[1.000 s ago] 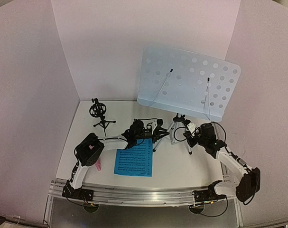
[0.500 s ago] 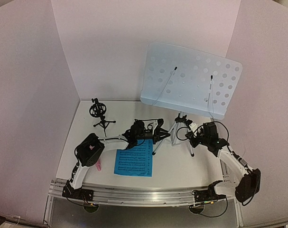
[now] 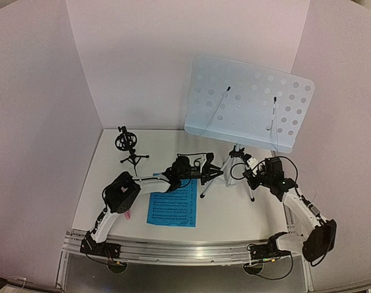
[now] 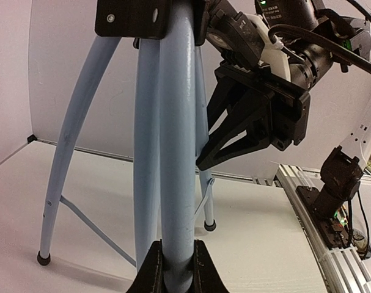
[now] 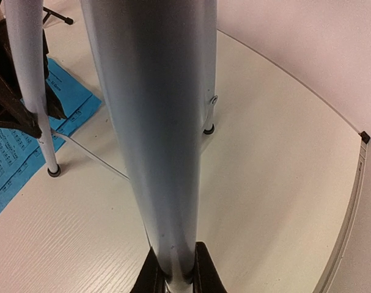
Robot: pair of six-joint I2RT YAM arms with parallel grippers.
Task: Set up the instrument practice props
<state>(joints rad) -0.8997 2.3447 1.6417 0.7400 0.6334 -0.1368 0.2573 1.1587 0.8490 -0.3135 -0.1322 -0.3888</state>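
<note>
Standing on the tabletop (image 3: 234, 210) toward the back right, the silver tripod music stand (image 3: 249, 107) has a pale perforated desk tilted up top. Left fingers (image 4: 150, 276) are pinching one of its lower tubes, and right fingers (image 5: 150, 276) are pinching another. A blue sheet-music page (image 3: 172, 209) lies flat beside the legs.

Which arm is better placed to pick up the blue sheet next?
Left, likely: the blue paper sheet-music page lies near the left pincer; the right pincer, across the silver tripod music stand, sits farther.
</note>
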